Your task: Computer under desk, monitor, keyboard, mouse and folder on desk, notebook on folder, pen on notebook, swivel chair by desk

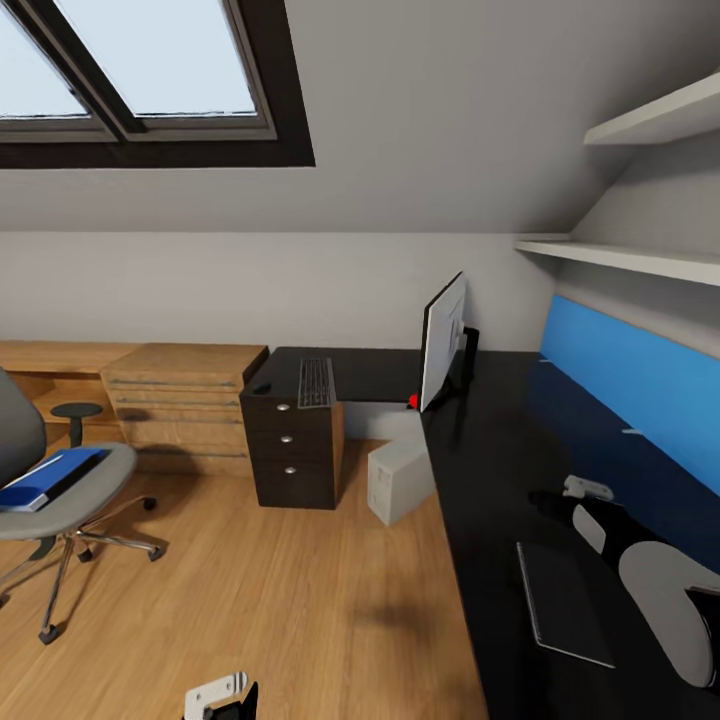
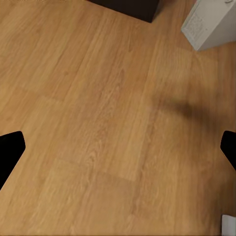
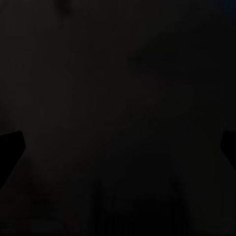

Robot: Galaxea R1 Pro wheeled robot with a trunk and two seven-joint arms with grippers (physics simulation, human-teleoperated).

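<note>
The right gripper [image 1: 585, 490] hovers low over the glossy black worktop [image 1: 500, 480], its arm's pale shells curving in from the near right. Its wrist view is almost wholly dark, two finger tips showing far apart at the frame's edges with nothing between them, so it looks open and empty. Just beside that arm, on its inner side, the notebook [image 1: 562, 604] lies flat on the worktop: a thin dark rectangle with a pale edge, long axis running away from the robot. The right arm is clearly the nearer one to it.

The left gripper [image 1: 222, 695] hangs over the wood plank floor [image 2: 98, 123], likewise spread wide and holding nothing.

Out to the left, well apart from the worktop, the grey upholstered chair [image 1: 85, 495] carries the blue folder [image 1: 48, 478] on its seat; the left arm is on that side. I judge the folder must reach the worktop before the notebook can be stacked.

Further on, the pale boxy computer [image 1: 402, 478] stands on the floor at the worktop's edge. Beyond it the keyboard [image 1: 315, 382] and small black mouse [image 1: 262, 387] lie on the far wing, and the thin monitor [image 1: 443, 340] stands upright on the worktop.
</note>
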